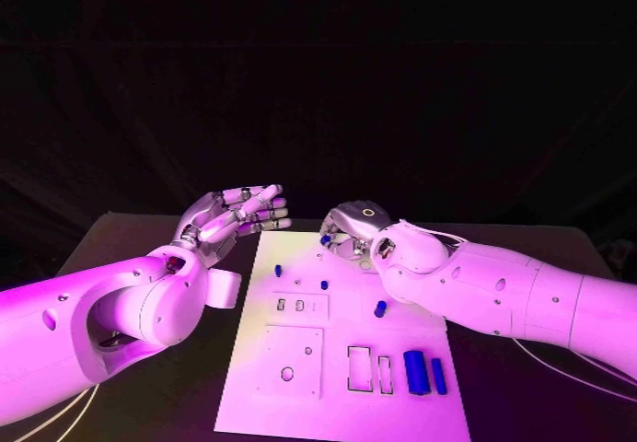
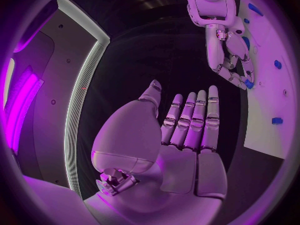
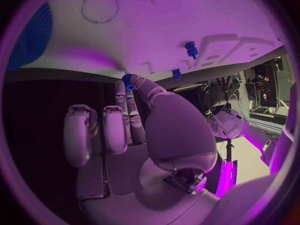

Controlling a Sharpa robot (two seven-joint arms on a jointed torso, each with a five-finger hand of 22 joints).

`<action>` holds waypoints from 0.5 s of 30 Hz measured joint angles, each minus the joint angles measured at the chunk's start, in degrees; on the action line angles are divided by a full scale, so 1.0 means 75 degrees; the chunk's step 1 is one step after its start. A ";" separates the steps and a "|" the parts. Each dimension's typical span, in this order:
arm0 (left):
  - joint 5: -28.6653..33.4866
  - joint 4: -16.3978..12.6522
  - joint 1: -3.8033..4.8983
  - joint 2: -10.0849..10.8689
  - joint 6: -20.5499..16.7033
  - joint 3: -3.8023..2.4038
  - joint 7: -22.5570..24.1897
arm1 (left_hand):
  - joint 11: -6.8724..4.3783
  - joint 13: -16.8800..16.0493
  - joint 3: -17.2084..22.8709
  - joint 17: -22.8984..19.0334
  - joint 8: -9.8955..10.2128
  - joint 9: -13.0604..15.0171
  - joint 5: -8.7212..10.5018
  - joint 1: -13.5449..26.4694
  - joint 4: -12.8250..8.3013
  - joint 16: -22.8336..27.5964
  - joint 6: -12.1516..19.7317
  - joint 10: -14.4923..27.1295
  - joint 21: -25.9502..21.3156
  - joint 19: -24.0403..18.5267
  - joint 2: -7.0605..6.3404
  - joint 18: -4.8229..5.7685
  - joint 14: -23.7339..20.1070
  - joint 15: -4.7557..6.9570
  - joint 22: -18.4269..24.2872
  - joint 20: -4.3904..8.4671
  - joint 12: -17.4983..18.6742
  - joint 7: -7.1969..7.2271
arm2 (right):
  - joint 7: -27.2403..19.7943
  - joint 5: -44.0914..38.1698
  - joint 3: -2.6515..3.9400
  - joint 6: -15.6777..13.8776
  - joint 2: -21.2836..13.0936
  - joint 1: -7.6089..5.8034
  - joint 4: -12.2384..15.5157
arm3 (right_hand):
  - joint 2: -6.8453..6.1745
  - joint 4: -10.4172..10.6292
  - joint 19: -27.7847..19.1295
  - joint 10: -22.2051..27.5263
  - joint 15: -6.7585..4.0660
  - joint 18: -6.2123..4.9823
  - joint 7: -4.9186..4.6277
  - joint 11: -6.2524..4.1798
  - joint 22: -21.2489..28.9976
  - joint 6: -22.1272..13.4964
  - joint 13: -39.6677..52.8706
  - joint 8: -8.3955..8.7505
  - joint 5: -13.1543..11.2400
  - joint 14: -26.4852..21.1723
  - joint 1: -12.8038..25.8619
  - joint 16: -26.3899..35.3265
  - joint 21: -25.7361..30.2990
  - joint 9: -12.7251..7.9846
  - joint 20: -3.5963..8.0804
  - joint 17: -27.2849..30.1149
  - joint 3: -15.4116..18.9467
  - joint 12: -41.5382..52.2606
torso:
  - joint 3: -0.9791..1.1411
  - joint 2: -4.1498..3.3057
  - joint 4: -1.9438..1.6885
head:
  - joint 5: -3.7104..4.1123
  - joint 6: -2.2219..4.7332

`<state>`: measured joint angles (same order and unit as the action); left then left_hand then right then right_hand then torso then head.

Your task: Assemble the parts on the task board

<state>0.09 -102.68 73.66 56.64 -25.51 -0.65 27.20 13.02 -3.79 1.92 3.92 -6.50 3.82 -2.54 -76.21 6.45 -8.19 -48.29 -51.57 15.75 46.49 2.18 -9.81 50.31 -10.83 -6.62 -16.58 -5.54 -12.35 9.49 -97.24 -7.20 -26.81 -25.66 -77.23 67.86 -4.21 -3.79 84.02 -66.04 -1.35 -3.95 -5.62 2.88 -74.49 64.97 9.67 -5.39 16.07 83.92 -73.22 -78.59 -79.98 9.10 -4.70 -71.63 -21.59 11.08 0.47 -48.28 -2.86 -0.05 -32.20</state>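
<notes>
Above the white task board [image 1: 339, 368] on the black bench [image 1: 133, 230], the right hand [image 1: 352, 230] pinches a small blue part [image 1: 325, 239] at its far edge; the left hand [image 1: 239, 216] hovers, fingers [image 2: 194, 120] straight, empty. No legible writing.

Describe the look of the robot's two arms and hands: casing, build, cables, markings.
Both arms have smooth, rounded white casings dotted with small dark holes, bulging at the joints. Thin pale cables trail beneath each arm. The left hand and the right hand are mostly pale shells with silver metal joints and segmented fingers. A small ring marking sits on the back of the right hand. The palms are smooth, plate-like shells.
</notes>
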 measured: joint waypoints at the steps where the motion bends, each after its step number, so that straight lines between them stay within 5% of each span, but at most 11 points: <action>1: 0.0000 -0.0001 0.0001 0.0000 0.0000 0.0000 -0.0001 | 0.0000 0.0000 0.0000 0.0000 0.0000 0.0000 0.0000 0.0000 0.0000 0.0000 0.0000 0.0000 0.0000 0.0000 0.0000 0.0000 0.0000 0.0000 0.0000 0.0000 0.0000 0.0000 | 0.0000 0.0004 0.0000 0.0002 0.0010 0.0000 -0.0015 | 0.0000 0.0000 0.0000 0.0000 0.0000 0.0000 0.0000 0.0000 0.0000 0.0000 0.0000 0.0000 0.0000 0.0000 0.0000 0.0000 0.0000 0.0001 0.0000 0.0000 0.0000 0.0000 | 0.0000 -0.0003 -0.0001 | 0.0005 0.0000; 10: 0.0002 -0.0010 0.0008 0.0001 -0.0001 0.0000 -0.0005 | 0.0000 0.0000 0.0000 0.0000 0.0000 0.0000 0.0000 -0.0031 0.0000 0.0000 0.0000 0.0000 0.0000 0.0000 0.0031 0.0001 0.0000 0.0000 0.0008 0.0000 0.0000 0.0000 | -0.0003 0.0029 -0.0006 0.0085 0.0124 0.0008 -0.0176 | -0.0059 0.0054 0.0000 0.0002 0.0000 0.0000 -0.0054 0.0003 0.0051 -0.0055 -0.0012 0.0002 -0.0002 0.0000 0.0059 0.0000 0.0000 0.0032 0.0000 0.0066 -0.0054 -0.0101 | 0.0000 -0.0013 -0.0001 | 0.0009 -0.0007; 15: 0.0002 -0.0013 0.0012 0.0004 -0.0001 0.0000 -0.0007 | 0.0000 0.0000 0.0000 0.0000 0.0029 0.0000 0.0000 -0.0031 0.0000 0.0000 0.0000 0.0000 0.0000 0.0000 0.0031 0.0000 0.0000 0.0000 0.0007 0.0000 0.0000 0.0000 | 0.0009 0.0033 -0.0006 0.0169 0.0171 0.0013 -0.0267 | -0.0232 0.0175 -0.0085 0.0376 0.0078 0.0000 -0.0198 0.0177 0.0431 -0.0463 -0.0072 0.0222 -0.0210 0.0012 0.0238 0.0228 0.0296 0.0000 -0.0033 0.0372 0.0005 -0.0345 | -0.0001 -0.0020 -0.0003 | 0.0013 -0.0012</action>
<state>0.11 -102.77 73.75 56.67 -25.52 -0.65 27.15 13.02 -3.79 1.92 3.92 -6.28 3.82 -2.54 -76.44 6.46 -8.19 -48.29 -51.57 15.75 46.49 2.41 -9.81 50.31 -10.83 -6.57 -16.58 -5.54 -12.35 9.56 -96.99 -7.25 -25.54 -24.37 -77.13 65.86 -5.95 -2.48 83.38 -63.22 -0.76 -3.95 -7.11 4.21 -71.26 61.50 9.13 -3.73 14.49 84.02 -71.43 -76.88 -77.76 9.10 -4.95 -68.84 -21.55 8.49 0.46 -48.43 -2.88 0.04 -32.29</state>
